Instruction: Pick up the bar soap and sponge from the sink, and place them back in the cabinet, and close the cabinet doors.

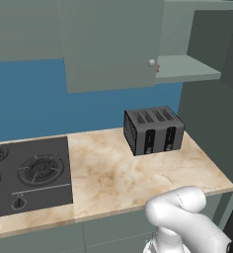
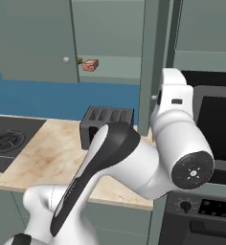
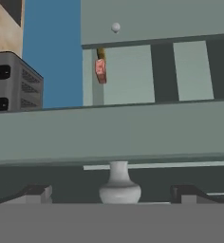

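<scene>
The cabinet (image 1: 187, 69) hangs at about 1 o'clock above the counter (image 1: 138, 173), its shelf bare in front. Only one of its two cabinet doors stands ajar: the left door (image 1: 111, 44) hangs shut, and the right door (image 3: 109, 133) lies edge-on across the hand view, long axis running 9 to 3 o'clock. The toaster (image 1: 153, 131) sits below. On the shelf the bar soap (image 2: 90, 65) rests at 12 o'clock from the hand, with a sliver of the sponge (image 2: 79, 60) touching it behind. The right door's knob (image 3: 119, 182) sits dead ahead between the fingertips (image 3: 38, 192). The gripper (image 3: 111, 194) is spread wide around that knob, pinching nothing, so both items seem stowed and the right door needs shutting.
</scene>
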Motion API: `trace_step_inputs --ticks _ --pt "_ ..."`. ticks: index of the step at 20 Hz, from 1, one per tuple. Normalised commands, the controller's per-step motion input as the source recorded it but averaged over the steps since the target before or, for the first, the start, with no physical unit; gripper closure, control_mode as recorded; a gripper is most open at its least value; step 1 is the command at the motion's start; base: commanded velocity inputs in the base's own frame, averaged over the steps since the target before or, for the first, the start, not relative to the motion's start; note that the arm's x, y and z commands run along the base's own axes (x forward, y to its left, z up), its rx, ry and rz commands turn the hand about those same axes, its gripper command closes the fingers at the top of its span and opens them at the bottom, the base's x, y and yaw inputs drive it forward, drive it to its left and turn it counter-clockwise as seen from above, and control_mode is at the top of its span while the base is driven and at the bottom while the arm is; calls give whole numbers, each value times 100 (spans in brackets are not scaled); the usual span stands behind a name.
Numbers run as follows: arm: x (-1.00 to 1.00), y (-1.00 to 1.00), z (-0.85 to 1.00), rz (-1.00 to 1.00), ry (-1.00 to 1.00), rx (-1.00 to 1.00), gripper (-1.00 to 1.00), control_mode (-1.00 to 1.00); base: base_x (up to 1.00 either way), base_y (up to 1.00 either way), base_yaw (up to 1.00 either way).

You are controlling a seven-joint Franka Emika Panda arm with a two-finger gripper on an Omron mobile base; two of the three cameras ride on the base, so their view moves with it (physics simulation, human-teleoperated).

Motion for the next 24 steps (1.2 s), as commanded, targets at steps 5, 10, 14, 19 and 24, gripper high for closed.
trace_step_inputs --ticks 5,10,14,19,24 --pt "10 0 0 2 0 0 -100 -100 0 0 0" --pt "9 0 0 5 0 0 -100 -100 0 0 0" --pt "0 1 0 8 0 0 -100 -100 0 0 0" --pt "0 7 0 9 -2 0 -100 -100 0 0 0" --pt "-1 25 0 9 -5 0 -100 -100 0 0 0"
